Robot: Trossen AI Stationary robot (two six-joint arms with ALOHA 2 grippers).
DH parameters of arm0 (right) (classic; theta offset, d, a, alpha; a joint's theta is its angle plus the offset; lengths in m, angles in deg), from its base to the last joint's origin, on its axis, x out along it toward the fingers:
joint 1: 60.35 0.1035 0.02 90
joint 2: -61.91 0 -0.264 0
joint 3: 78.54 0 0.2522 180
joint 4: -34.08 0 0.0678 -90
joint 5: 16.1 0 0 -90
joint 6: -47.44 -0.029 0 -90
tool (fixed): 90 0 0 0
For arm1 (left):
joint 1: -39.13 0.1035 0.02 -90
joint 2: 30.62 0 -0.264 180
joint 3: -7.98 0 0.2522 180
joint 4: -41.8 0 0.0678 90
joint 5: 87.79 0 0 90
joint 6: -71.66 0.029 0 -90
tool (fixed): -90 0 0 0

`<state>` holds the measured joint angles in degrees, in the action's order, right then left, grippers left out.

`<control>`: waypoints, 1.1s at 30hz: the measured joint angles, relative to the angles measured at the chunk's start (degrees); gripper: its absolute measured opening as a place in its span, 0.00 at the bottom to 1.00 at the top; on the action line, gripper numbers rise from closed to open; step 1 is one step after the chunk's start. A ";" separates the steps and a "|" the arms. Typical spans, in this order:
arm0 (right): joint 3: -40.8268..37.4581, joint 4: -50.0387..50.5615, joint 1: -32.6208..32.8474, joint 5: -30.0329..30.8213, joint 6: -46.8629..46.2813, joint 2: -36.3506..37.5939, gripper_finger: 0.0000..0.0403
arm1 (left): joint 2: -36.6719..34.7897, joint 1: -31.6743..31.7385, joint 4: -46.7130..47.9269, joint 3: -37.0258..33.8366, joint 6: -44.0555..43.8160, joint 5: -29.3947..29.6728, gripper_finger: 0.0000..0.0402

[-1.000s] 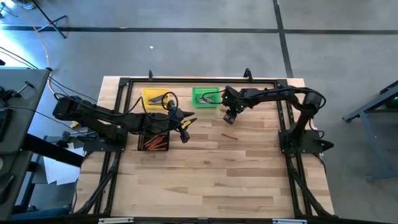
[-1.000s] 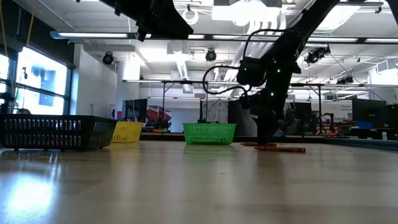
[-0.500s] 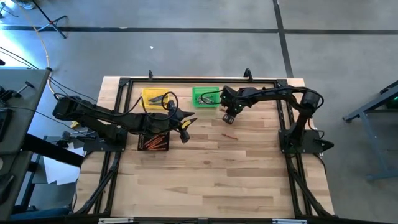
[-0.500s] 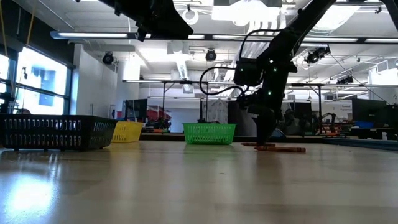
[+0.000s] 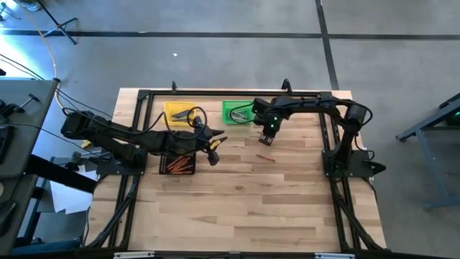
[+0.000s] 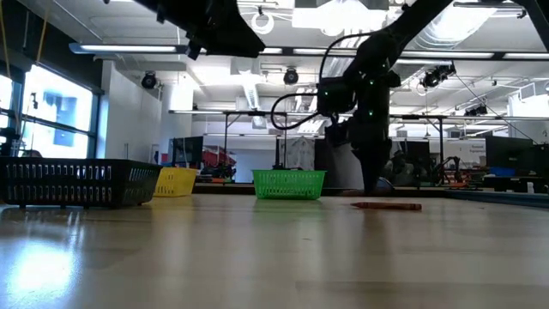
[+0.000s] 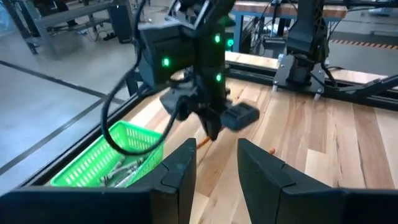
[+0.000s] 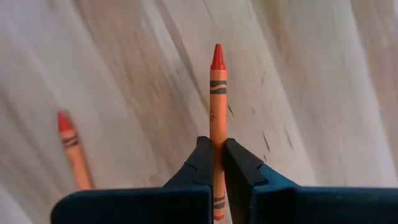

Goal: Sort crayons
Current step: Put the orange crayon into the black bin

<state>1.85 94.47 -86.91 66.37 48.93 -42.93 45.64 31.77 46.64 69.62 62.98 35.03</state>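
The right gripper (image 8: 217, 163) pinches an orange crayon (image 8: 216, 106), lifted over the table at the green bin's (image 5: 231, 117) 3 o'clock. Orange ones fill the black bin (image 5: 177, 165); one loose crayon (image 5: 266, 156) remains. The left gripper (image 7: 214, 163), spread, waits to the right of the black bin.

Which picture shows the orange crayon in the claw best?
The right wrist view: the thin orange-red crayon fills it, pinched in the right claw. The left wrist view shows only its tip; the high and low views hide it.
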 joint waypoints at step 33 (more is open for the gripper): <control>-35.85 -87.35 14.58 -2.57 -12.03 38.71 0.01 | 9.98 6.03 -52.84 -13.69 13.49 -13.75 0.25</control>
<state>-34.00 7.12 -72.33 63.80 36.90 -4.22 55.62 37.80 -6.20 55.92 76.47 21.28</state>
